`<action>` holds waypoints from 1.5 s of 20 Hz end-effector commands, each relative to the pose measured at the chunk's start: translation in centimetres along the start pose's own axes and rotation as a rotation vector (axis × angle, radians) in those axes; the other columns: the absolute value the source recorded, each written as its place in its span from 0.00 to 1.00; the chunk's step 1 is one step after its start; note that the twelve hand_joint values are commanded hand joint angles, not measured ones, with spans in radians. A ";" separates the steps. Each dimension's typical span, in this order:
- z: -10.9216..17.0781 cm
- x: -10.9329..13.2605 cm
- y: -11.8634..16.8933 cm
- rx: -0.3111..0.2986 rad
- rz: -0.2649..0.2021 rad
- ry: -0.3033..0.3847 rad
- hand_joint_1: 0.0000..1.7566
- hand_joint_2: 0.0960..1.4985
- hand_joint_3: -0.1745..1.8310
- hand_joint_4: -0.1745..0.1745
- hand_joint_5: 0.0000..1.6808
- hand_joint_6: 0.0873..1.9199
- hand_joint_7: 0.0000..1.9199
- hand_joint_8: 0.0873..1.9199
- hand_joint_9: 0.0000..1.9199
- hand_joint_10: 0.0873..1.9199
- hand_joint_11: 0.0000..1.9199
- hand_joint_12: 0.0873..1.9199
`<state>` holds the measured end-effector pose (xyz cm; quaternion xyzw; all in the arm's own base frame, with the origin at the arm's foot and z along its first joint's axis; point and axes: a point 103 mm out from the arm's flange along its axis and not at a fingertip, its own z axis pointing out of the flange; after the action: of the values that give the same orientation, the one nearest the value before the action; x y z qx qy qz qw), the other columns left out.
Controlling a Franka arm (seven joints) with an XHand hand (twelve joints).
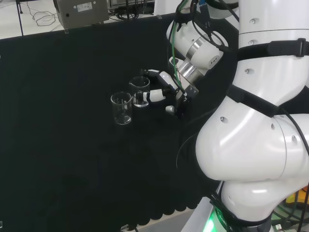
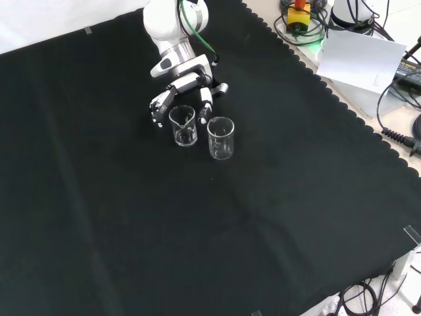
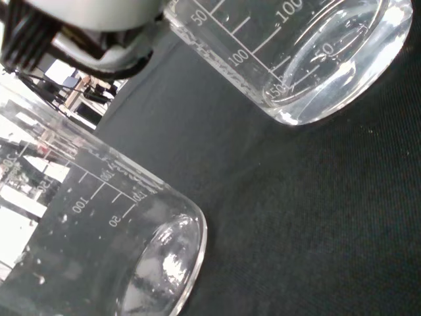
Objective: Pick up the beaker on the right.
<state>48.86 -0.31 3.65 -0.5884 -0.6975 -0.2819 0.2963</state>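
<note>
Two clear glass beakers stand upright on the black cloth (image 2: pixel 99 217), close together but apart. In the front view the hand (image 2: pixel 187 89) comes down from the top and its spread fingers (image 2: pixel 204 108) reach around the left beaker (image 2: pixel 183 125), one on each side of it. Whether they touch the glass cannot be told. The right beaker (image 2: pixel 221 137) stands free just beside it, nearer the camera.

Wrist view: both clear beakers carry white graduation marks. Nearer beaker (image 3: pixel 99 257) reads 50 and 100, with a further number above them too blurred to read. Other beaker (image 3: pixel 296 59) reads 50, 100, 100, 50, 150 along two scales. Grey box (image 1: pixel 79 12) has a label, unreadable.
</note>
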 end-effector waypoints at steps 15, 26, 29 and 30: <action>0.9 0.1 0.6 -0.016 0.003 0.021 0.50 0.31 0.33 0.29 0.33 0.00 0.24 0.37 0.32 0.30 0.09 0.71; 1.6 0.3 0.9 -0.011 0.002 0.019 0.56 0.30 0.37 0.29 0.33 0.09 0.28 0.37 0.36 0.27 0.11 0.69; 1.5 0.3 1.0 -0.027 0.003 0.021 0.57 0.29 0.39 0.30 0.28 0.23 0.29 0.37 0.37 0.26 0.12 0.69; 1.4 0.4 1.1 -0.038 0.005 0.025 0.57 0.29 0.39 0.30 0.28 0.25 0.30 0.37 0.38 0.26 0.13 0.69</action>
<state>49.67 1.15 2.94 -0.5885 -0.6919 -0.2922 0.2992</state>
